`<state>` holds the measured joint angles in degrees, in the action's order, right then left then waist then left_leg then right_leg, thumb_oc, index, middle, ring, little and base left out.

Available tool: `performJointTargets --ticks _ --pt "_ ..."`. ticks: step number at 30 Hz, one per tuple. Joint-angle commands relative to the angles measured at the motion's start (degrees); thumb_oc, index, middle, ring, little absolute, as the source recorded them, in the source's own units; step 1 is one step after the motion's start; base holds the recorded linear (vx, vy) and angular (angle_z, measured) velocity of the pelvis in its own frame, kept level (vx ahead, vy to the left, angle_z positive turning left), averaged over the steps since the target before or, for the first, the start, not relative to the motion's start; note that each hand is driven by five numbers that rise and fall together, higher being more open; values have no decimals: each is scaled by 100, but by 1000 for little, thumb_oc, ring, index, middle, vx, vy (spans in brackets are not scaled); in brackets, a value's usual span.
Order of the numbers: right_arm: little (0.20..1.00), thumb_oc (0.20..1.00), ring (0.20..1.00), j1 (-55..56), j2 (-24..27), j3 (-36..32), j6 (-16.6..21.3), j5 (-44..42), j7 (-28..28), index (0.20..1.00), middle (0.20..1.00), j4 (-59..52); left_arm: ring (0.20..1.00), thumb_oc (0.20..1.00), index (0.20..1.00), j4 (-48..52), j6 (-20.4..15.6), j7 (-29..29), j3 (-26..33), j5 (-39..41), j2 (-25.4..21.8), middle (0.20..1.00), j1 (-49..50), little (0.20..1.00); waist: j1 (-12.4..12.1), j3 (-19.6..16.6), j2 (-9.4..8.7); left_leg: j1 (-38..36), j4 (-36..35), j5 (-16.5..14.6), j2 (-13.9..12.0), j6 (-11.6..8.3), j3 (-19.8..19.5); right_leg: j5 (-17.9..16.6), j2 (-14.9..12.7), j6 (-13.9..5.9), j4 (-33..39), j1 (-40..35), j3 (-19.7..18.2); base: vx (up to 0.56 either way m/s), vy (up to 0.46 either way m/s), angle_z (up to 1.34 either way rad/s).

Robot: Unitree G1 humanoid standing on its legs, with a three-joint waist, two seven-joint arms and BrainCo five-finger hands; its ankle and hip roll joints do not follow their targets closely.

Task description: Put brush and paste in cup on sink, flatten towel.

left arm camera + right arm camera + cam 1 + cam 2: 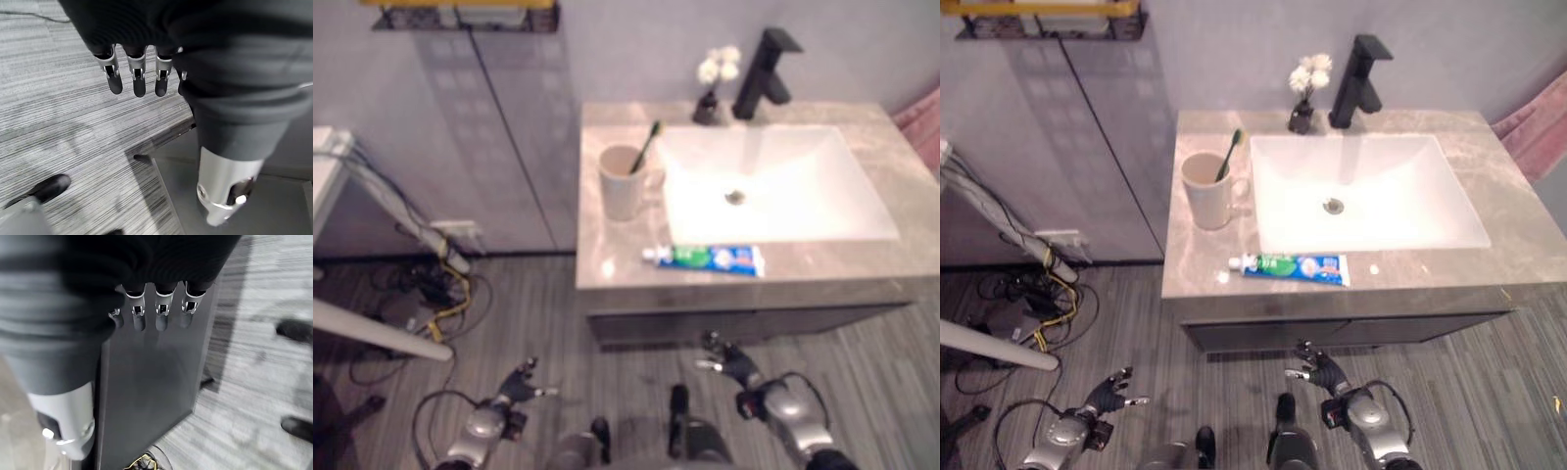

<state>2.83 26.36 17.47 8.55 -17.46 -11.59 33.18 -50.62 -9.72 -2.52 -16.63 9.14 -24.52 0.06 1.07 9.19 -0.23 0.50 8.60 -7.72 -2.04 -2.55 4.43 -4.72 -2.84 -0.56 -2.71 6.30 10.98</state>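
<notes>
A cream cup [624, 183] stands on the stone counter [607, 257] left of the white sink basin [773, 186], with a green toothbrush [646, 147] upright in it. A blue and green toothpaste tube [710, 258] lies on the counter's front strip. A pink towel [922, 122] hangs at the far right edge. My left hand [514, 389] hangs low over the floor, open. My right hand [732, 364] is also low, below the counter's front, fingers straight and holding nothing. The fingers [136, 73] and fingers [161, 308] point away from each wrist.
A black tap [764, 73] and a small vase of white flowers [715, 83] stand behind the basin. A dark cabinet [744, 323] sits under the counter. Cables and a power strip [435, 279] lie on the floor at left, beside a white table leg [382, 338].
</notes>
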Motion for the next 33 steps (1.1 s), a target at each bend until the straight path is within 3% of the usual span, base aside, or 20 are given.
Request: performJointTargets --ticks 1,3,4,5,6,14,17,21,23,24,25,26,27,31,32,33 --pt "1000 1000 1000 -171 413 -188 238 125 129 1000 1000 -17 1000 1000 1000 6 -139 53 12 47 -53 1000 -143 1000 69 -79 -181 -15 65 1047 -845 -90 462 452 -442 -362 -371 -65 -88 69 -209 53" --pt "1000 1000 1000 -182 526 -233 216 223 169 1000 1000 -48 1000 1000 1000 20 -159 76 29 106 10 1000 -150 1000 57 -121 -156 221 -295 848 -395 2 145 375 -453 -405 -227 -94 -49 40 -112 29" --pt "1000 1000 1000 -163 543 -308 225 161 174 1000 1000 -25 1000 1000 1000 87 -175 98 -37 110 24 1000 -179 1000 146 -154 -104 263 -763 863 -337 41 425 330 -434 -426 -187 -103 23 43 -60 20" --pt "1000 1000 1000 -191 511 -331 225 108 170 1000 1000 34 1000 1000 1000 184 -181 64 -36 164 31 1000 -128 1000 115 -157 -90 195 -817 863 -364 31 460 338 -399 -417 -186 -98 -38 79 -18 37" --pt "1000 1000 1000 -278 476 -300 201 43 161 1000 1000 132 1000 1000 1000 370 -217 45 -63 153 20 1000 12 1000 -29 -147 -60 221 -705 755 -154 55 -93 315 -370 -431 -102 -135 -219 71 4 20" --pt "1000 1000 1000 -305 303 -305 197 105 157 1000 1000 189 1000 1000 1000 748 -242 -92 -56 118 -71 1000 246 1000 -54 -307 29 -108 -973 597 -106 162 116 186 -480 -540 202 -396 -250 80 102 -32" --pt "1000 1000 1000 -365 208 -144 156 287 109 1000 1000 287 1000 1000 1000 804 -224 -137 -84 52 -137 1000 305 1000 -138 -249 8 -100 -725 356 3 285 163 68 -618 -640 165 -416 -325 26 201 -6" --pt "1000 1000 1000 -389 138 -43 166 321 62 1000 1000 207 1000 1000 1000 721 -201 -138 -128 -105 -224 1000 284 1000 -135 -135 -41 23 -596 295 103 425 60 -152 -617 -769 -190 -140 -728 -36 153 -17" --pt "1000 1000 1000 -389 97 0 195 289 34 1000 1000 137 1000 1000 1000 701 -220 -114 -140 -164 -313 1000 195 1000 -92 -37 -39 91 -524 286 87 475 -32 -179 -520 -804 -632 72 -1230 -59 25 -4" --pt "1000 1000 1000 -442 59 83 205 289 32 1000 1000 96 1000 1000 1000 719 -236 -48 -96 -170 -369 1000 160 1000 -211 15 29 121 -469 248 -29 476 19 -284 -873 -725 -621 60 -829 -35 -26 11" --pt "1000 1000 1000 -444 58 83 205 289 32 1000 1000 96 1000 1000 1000 719 -236 -48 -95 -170 -370 1000 159 1000 -207 11 28 130 -469 254 -27 477 15 -292 -875 -725 -612 62 -825 2 -80 20" --pt "1000 1000 1000 -450 57 112 189 304 21 1000 1000 34 1000 1000 1000 774 -223 -18 -63 -136 -386 1000 188 1000 -262 15 44 148 -427 239 -99 471 8 -510 -1161 -697 -492 -32 -511 41 -201 6" --pt "1000 1000 1000 -426 80 135 154 322 -38 1000 1000 -87 1000 1000 1000 785 -202 -8 -1 -17 -388 1000 221 1000 -243 -11 -5 155 -435 257 -175 426 -31 -683 -1297 -725 -322 -112 -510 43 -202 -3" --pt "1000 1000 1000 -408 136 180 138 330 -92 1000 1000 -181 1000 1000 1000 778 -220 30 94 118 -383 1000 262 1000 -306 -35 -107 213 -411 287 -314 325 -30 -713 -1287 -822 -224 -60 -693 16 -320 -14" --pt "1000 1000 1000 -412 160 232 127 310 -130 1000 1000 -223 1000 1000 1000 766 -216 88 220 218 -401 1000 264 1000 -367 -55 -205 157 -537 447 -555 117 -6 -52 -1071 -754 -228 -78 -578 41 -517 -1" --pt "1000 1000 1000 -418 152 264 129 306 -113 1000 1000 -160 1000 1000 1000 697 -216 117 247 214 -393 1000 250 1000 -397 -90 -239 115 -695 567 -663 44 -7 254 -960 -690 -234 -77 -443 39 -761 18"
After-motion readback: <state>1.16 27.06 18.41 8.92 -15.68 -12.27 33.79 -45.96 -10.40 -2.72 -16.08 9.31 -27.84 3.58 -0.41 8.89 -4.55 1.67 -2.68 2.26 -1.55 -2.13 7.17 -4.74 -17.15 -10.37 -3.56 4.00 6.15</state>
